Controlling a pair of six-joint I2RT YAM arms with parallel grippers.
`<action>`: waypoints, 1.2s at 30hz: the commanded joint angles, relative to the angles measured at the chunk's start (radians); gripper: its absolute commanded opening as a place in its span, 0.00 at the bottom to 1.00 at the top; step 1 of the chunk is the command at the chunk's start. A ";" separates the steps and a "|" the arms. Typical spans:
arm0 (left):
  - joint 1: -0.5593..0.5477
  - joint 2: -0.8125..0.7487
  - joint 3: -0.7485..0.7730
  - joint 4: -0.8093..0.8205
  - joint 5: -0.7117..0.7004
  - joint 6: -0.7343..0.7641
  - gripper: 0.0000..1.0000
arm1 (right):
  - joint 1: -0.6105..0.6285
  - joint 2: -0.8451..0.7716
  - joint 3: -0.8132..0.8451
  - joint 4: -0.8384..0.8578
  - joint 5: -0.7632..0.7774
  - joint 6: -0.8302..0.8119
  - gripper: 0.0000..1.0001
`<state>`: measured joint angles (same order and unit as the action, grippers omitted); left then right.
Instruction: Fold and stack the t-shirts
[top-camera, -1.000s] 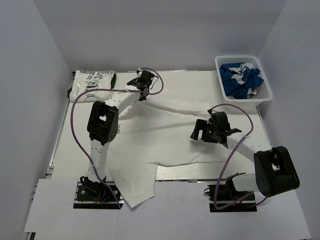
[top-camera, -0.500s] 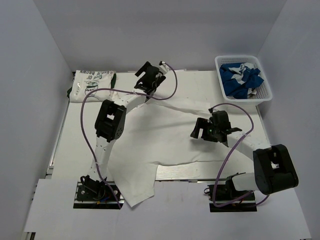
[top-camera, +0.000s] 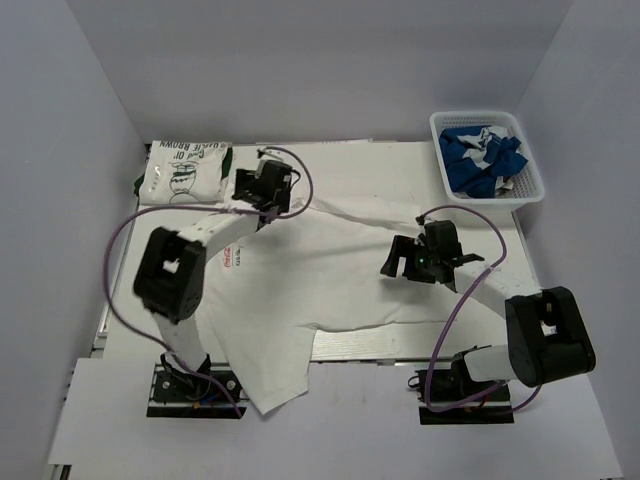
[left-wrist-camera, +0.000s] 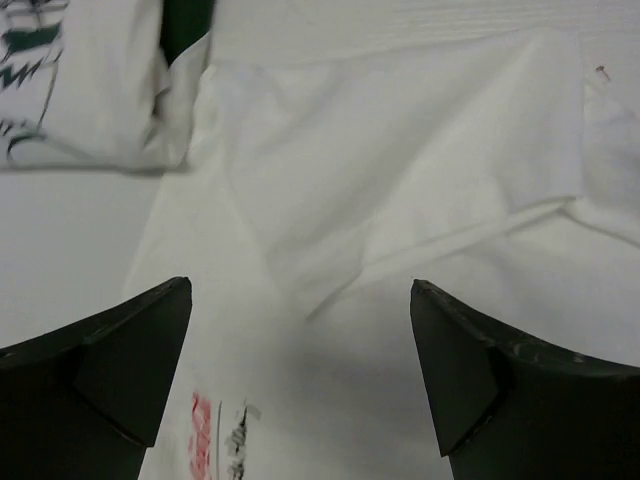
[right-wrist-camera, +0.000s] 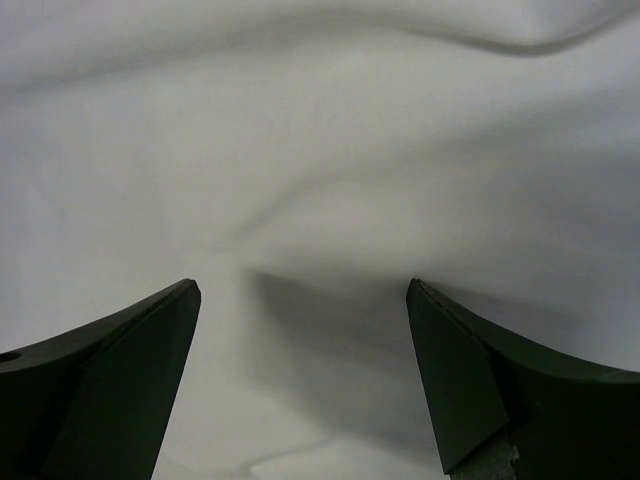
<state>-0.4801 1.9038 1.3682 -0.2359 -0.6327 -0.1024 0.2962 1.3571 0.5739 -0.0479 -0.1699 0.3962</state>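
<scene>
The left gripper (left-wrist-camera: 300, 300) has just released the white t-shirt (top-camera: 330, 270) and pulled back; the right gripper (right-wrist-camera: 300, 290) hovers open. Next fold pending.

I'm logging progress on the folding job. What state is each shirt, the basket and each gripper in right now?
white t-shirt with red graphic, spread out, unfolded, wrinkled.
t-shirt with green print, folded, lying at the far left.
blue t-shirt, crumpled in the basket.
basket, upright, holding the blue t-shirt.
left gripper, jaws open, empty, above the spread shirt.
right gripper, jaws open, empty, above the spread shirt.
</scene>
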 joint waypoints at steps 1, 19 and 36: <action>-0.006 -0.285 -0.227 0.056 0.043 -0.307 1.00 | 0.003 0.063 -0.051 -0.109 0.004 -0.026 0.90; 0.150 -0.152 -0.215 -0.014 0.235 -0.461 1.00 | 0.001 0.076 -0.039 -0.125 0.006 -0.025 0.90; 0.187 0.038 -0.006 0.044 0.335 -0.384 0.00 | 0.000 0.145 0.029 -0.165 0.004 -0.039 0.90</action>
<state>-0.2993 1.9553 1.3174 -0.2089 -0.3653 -0.5201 0.2958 1.4204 0.6300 -0.0563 -0.1871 0.3813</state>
